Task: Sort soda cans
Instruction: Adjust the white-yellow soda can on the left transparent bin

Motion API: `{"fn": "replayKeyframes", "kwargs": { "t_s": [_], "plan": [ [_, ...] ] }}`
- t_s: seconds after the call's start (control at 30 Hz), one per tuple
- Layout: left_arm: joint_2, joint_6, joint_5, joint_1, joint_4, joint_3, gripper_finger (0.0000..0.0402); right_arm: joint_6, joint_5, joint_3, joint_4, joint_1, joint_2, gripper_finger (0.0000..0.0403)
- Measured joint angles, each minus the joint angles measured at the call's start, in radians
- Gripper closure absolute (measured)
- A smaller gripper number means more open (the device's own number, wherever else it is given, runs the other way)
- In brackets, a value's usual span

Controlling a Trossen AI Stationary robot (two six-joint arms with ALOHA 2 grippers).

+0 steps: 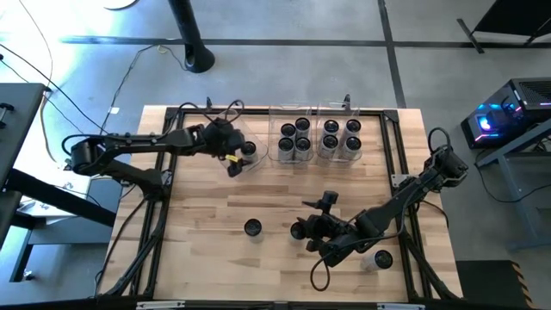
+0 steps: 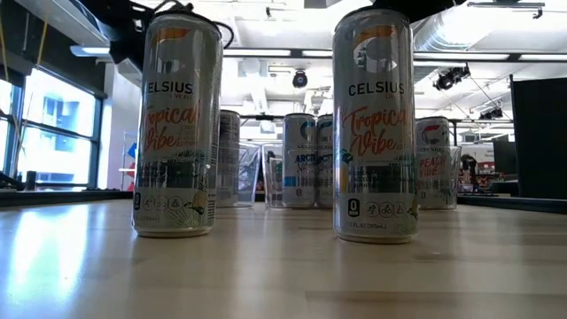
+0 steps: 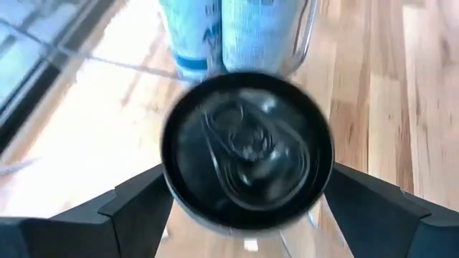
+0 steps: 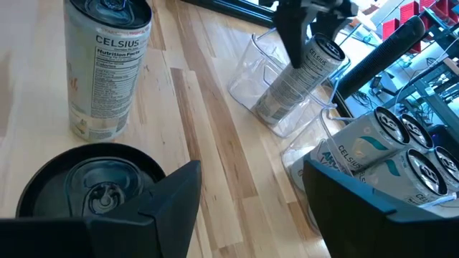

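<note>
Left gripper (image 1: 238, 158) at upper left of the high view, over the leftmost clear bin (image 1: 245, 138), fingers spread wide on either side of a can top (image 3: 247, 147) in the left wrist view; whether pads touch the can cannot be told. That same can (image 4: 300, 72) visible in the right wrist view, upper middle, standing inside the bin with the other arm's dark fingers above it.

Right gripper (image 1: 303, 229) at lower centre of the high view, jaws parted beside a can (image 4: 86, 183) whose dark top sits at the lower left of the right wrist view; contact not clear.

Two more clear bins to the right along the table's far edge: the middle bin (image 1: 294, 108) with four cans (image 1: 294, 137), the right bin (image 1: 342, 108) with four cans (image 1: 342, 135).

Loose cans on the wooden table (image 1: 207, 215): one (image 1: 252, 228) left of the right gripper, another (image 1: 382, 259) near the lower right corner.

In the low view, two tall "Tropical Vibe" cans (image 2: 175, 128) (image 2: 373, 124) close up, binned cans in a row behind them.
</note>
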Motion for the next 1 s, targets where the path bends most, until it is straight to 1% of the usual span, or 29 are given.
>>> {"fn": "replayKeyframes", "kwargs": {
  "t_s": [0.2, 0.37, 0.47, 0.6, 0.7, 0.73, 1.0],
  "plan": [
    [0.002, -0.008, 0.000, -0.005, 0.067, 0.000, 0.0066, 0.000, 0.000, 0.000, 0.002, 0.000, 0.000, 0.0165],
    [0.002, -0.020, -0.001, -0.004, 0.080, 0.000, 0.0069, 0.000, 0.000, 0.000, 0.002, 0.000, 0.000, 0.0165],
    [0.002, -0.038, -0.003, -0.004, 0.081, 0.000, 0.0085, 0.000, 0.000, 0.000, 0.001, 0.000, 0.000, 0.0165],
    [0.002, -0.047, -0.018, -0.003, 0.085, 0.000, 0.0126, 0.000, 0.000, 0.000, 0.001, 0.000, 0.000, 0.0165],
    [0.003, -0.074, -0.068, -0.004, 0.097, 0.000, 0.0154, 0.000, 0.000, 0.000, 0.002, 0.000, 0.000, 0.0165],
    [0.003, -0.091, -0.090, -0.004, 0.101, 0.000, 0.0157, 0.000, 0.000, 0.000, 0.002, 0.000, 0.000, 0.0165],
    [0.003, -0.268, -0.247, -0.021, 0.147, 0.000, 0.0156, 0.000, 0.000, 0.000, 0.002, 0.000, 0.000, 0.0165]
  ]
}}
